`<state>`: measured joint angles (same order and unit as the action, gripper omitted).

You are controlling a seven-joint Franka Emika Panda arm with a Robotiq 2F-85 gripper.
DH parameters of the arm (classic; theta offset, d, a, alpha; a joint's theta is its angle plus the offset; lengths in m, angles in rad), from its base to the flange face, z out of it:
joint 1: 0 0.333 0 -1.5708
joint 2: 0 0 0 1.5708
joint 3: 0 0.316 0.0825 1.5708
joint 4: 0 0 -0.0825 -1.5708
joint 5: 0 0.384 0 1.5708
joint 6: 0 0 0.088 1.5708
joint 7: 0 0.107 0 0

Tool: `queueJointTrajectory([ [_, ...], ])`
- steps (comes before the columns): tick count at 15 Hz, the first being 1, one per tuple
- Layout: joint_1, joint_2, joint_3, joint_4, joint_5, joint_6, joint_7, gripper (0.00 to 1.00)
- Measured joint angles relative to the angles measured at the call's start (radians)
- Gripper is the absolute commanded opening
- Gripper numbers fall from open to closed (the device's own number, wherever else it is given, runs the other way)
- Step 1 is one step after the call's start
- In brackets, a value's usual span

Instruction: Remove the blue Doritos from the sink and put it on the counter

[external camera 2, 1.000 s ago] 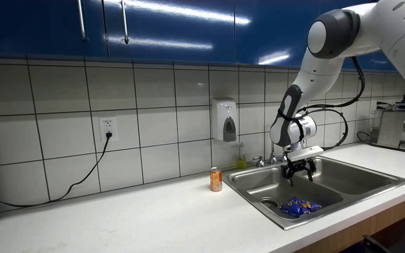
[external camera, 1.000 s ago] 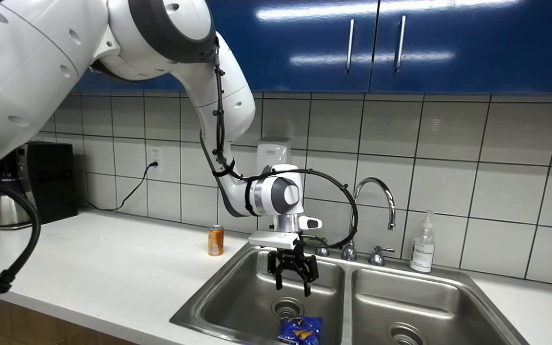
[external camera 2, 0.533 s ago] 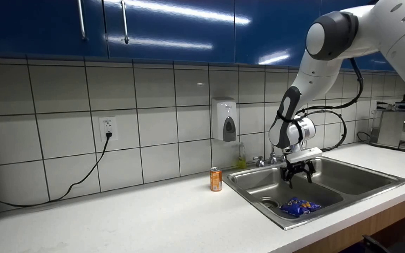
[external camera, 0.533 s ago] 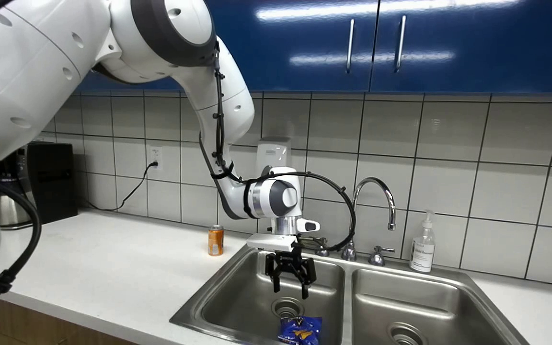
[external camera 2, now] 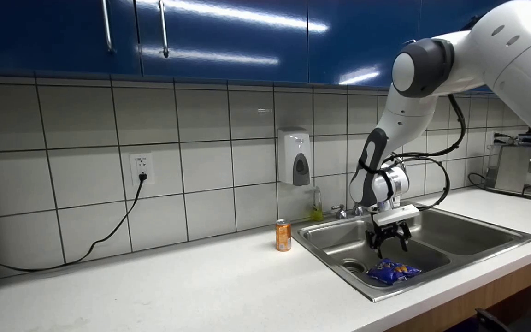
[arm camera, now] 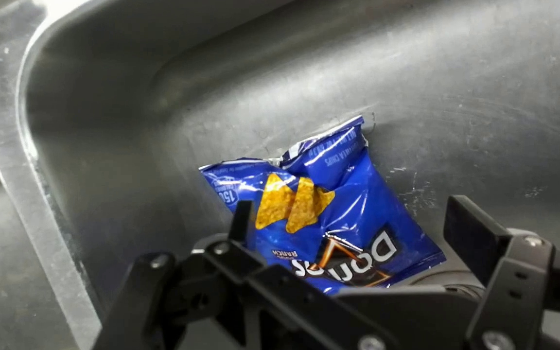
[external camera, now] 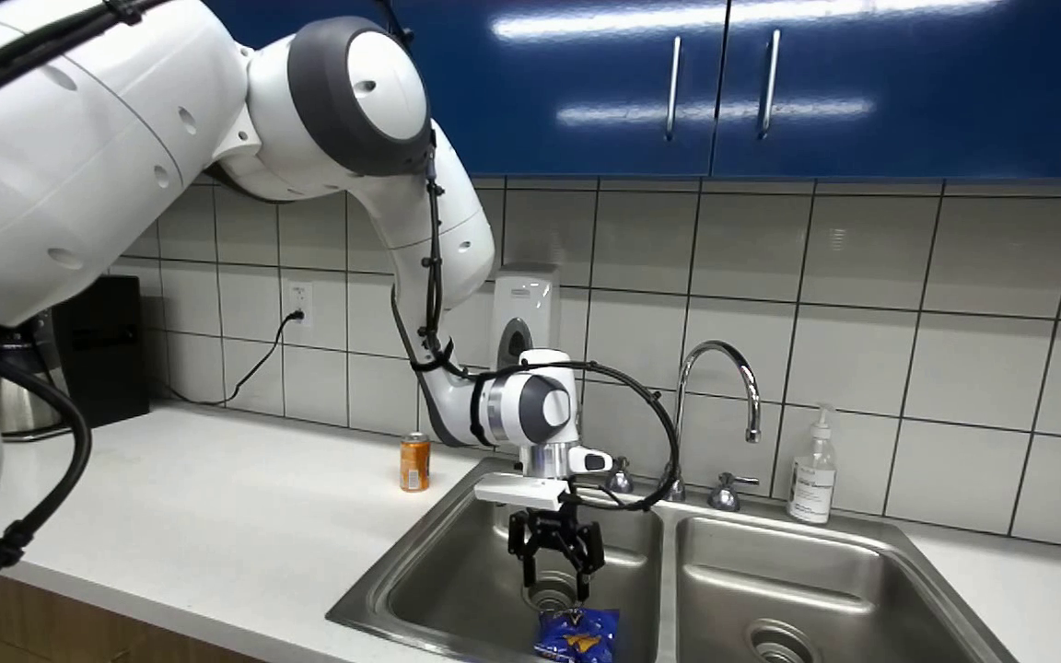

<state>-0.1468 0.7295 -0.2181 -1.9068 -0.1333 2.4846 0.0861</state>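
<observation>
Blue Doritos bag [arm camera: 343,214] is just lying in the sink [external camera: 669,589], in the basin [external camera: 457,589] at the orange can [external camera 2: 283,236] end, near the drain [external camera 2: 353,266]. Gripper [external camera: 556,586] hangs over that same basin, higher than the bag, fingers [arm camera: 477,236] spread wide apart. Can's on the counter [external camera 2: 178,286] beside the sink.

Sink [external camera: 668,566] and cabinets [external camera 2: 224,41] (blue) show a kitchen.

Open air separates the hand [external camera: 555,587] from the blue Doritos [arm camera: 338,209] below. The sink [external camera: 669,580] walls the bag in; an orange can [external camera 2: 283,235] stands on the table [external camera 2: 164,286] nearby.
</observation>
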Motion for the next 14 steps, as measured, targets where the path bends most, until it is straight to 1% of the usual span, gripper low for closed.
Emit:
queueJointTrajectory([
  [5, -0.015, 0.084, -0.003, 0.079, 0.029, 0.000, 0.000, 1.00],
  [14, -0.039, 0.207, -0.017, 0.206, 0.036, -0.002, 0.002, 1.00],
])
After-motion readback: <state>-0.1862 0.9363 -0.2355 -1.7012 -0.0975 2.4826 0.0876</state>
